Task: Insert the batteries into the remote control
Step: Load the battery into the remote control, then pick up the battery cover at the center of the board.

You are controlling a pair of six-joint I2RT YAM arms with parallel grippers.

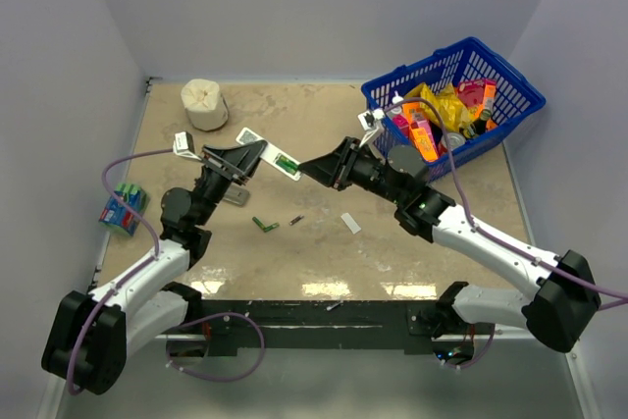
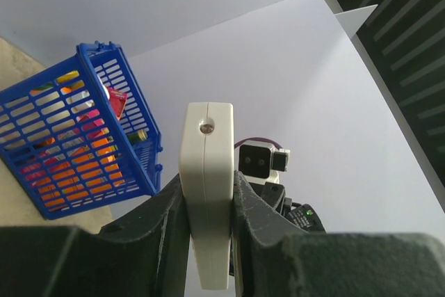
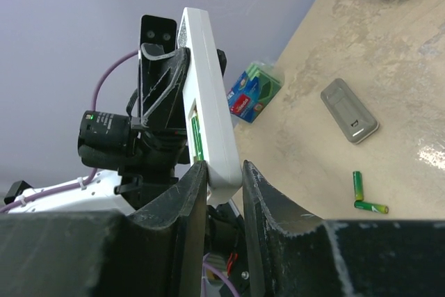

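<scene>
Starting far left of the remote control: a shrink-wrapped battery pack lies on the table, well apart from it. A white roll stands beyond the remote's left end.

Now my left gripper: jaws clamped on the remote's two flat sides, holding it up off the table. Just below the remote lies a small grey flat piece.

The remote's battery bay is uncovered, and a green cell shows inside it. Down on the table, below the remote's right half, are two green batteries end to end at an angle. A dark battery lies just right of them, then a small white strip.

At the remote's right end is my right gripper, jaws pinched onto that tip from both sides.

Far right of the remote stands the blue basket, full of colourful packets.
</scene>
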